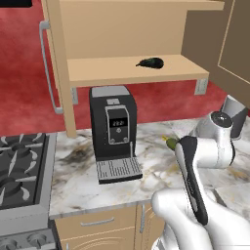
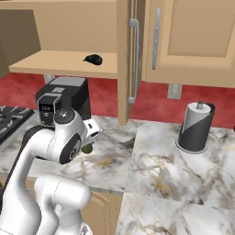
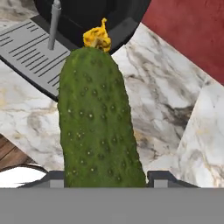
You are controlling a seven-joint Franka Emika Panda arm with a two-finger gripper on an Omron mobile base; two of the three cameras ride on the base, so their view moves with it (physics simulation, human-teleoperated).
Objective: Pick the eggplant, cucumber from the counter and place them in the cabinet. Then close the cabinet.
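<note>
My gripper (image 3: 105, 179) is clamped on the cucumber (image 3: 98, 122), one dark finger pressed against each side of its lower end, so the bumpy green body rises straight up the middle of the hand view with its yellow tip at the top. Beyond that tip I see the grille tray of the coffee machine (image 1: 114, 131) and the marbled counter (image 3: 166, 96) beneath, with a strip of red wall off to one side. From the left base view only the cucumber's end (image 1: 172, 142) peeks out beside my wrist, above the counter (image 1: 78, 176) and just to the right of the coffee machine. In the right base view a bit of green (image 2: 87, 148) shows under my hand, in front of the machine (image 2: 62, 102). The eggplant (image 1: 150, 62) lies on the shelf of the cabinet (image 1: 122, 73), whose doors stand open. A paper towel roll (image 2: 195, 127) stands upright on the counter well to my right, and the stove (image 1: 22, 166) sits at the left.
</note>
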